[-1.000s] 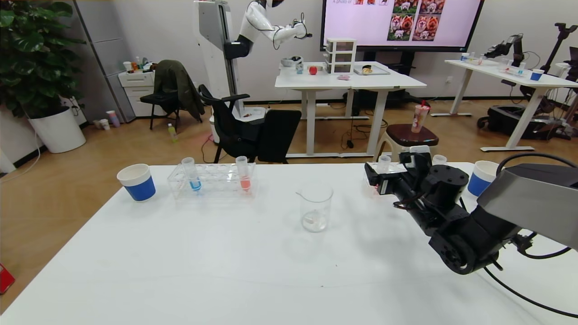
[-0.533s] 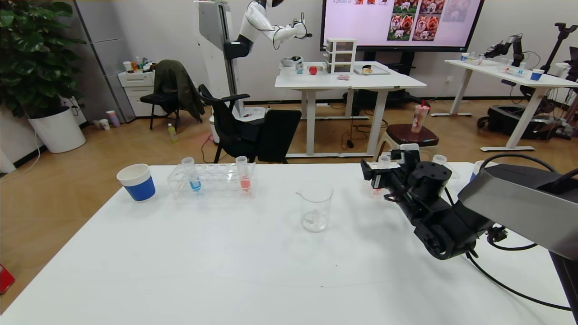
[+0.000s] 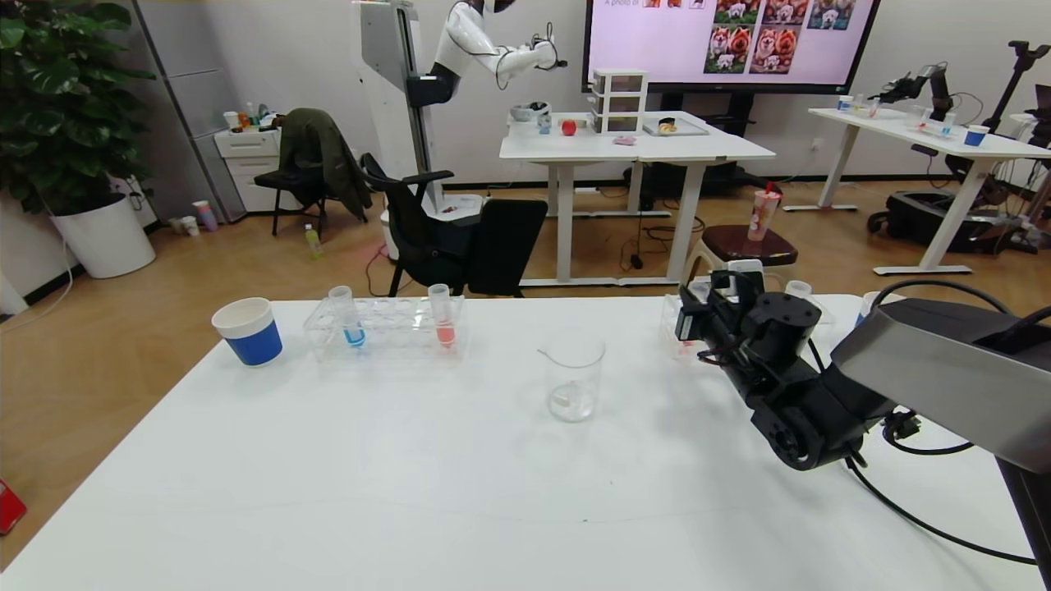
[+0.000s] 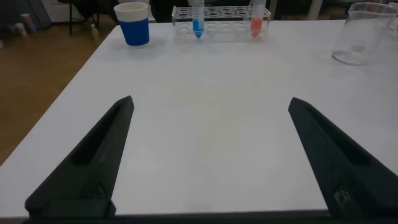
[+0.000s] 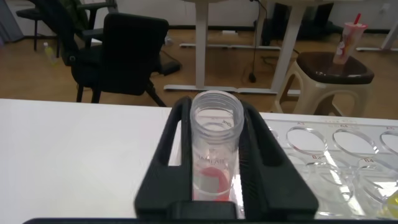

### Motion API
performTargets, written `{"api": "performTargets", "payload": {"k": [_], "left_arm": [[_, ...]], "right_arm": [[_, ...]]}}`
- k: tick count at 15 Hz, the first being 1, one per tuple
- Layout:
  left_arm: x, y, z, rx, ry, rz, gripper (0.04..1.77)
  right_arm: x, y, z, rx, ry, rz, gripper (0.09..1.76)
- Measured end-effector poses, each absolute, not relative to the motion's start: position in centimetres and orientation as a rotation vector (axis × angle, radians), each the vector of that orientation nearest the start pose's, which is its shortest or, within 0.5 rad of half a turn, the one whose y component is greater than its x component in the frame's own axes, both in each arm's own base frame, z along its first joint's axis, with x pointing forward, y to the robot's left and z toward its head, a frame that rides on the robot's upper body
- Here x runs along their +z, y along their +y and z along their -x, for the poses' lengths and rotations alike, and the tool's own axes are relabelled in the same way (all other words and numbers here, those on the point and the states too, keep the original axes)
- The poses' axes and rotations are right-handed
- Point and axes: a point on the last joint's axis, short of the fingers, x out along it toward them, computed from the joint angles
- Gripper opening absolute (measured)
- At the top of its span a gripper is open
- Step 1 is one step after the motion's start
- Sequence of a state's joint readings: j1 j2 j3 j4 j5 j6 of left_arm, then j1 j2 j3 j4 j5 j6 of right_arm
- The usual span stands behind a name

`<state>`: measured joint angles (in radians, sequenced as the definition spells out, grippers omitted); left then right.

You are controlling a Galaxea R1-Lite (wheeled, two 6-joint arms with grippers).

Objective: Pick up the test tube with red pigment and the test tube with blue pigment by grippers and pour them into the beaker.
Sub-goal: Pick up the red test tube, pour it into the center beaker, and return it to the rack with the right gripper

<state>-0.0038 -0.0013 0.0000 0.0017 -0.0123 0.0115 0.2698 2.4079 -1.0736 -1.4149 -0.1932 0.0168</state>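
Note:
My right gripper [image 3: 692, 322] is shut on the test tube with red pigment [image 5: 216, 149], which is upright at the left end of the clear rack [image 5: 323, 155] on the table's right; its base is hidden. The test tube with blue pigment [image 3: 345, 315] stands in another clear rack [image 3: 386, 330] at the far left, beside a tube of salmon-orange liquid [image 3: 442, 316]. The beaker [image 3: 574, 377] stands between the racks. My left gripper [image 4: 210, 102] is open and empty, low over the near table, out of the head view. The left wrist view shows the blue tube [image 4: 198, 18] and beaker [image 4: 367, 37] far off.
A blue-and-white paper cup [image 3: 247, 331] stands left of the left rack. Another cup [image 3: 864, 309] is mostly hidden behind my right arm. The right rack [image 3: 672, 322] has several open holes and a trace of yellow-green liquid [image 5: 392, 200].
My right arm shifted slightly at the right rack. Its jaws now look narrower around the red tube. Nothing else moved.

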Motion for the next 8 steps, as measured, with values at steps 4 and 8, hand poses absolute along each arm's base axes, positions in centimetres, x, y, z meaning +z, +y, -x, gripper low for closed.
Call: {"api": "performTargets", "payload": {"k": [4,8], "left_arm": [[7.5,0.0,2.3,-0.017,0.000,-0.012,1.73],[7.5,0.0,2.3,-0.017,0.000,-0.012,1.73]], "right_arm": [[6.7,11.1,-42.2,0.074,-0.091,-0.032,0.51],[9.9,11.1,-41.6,0.085,-0.040,-0.011,0.51]]}}
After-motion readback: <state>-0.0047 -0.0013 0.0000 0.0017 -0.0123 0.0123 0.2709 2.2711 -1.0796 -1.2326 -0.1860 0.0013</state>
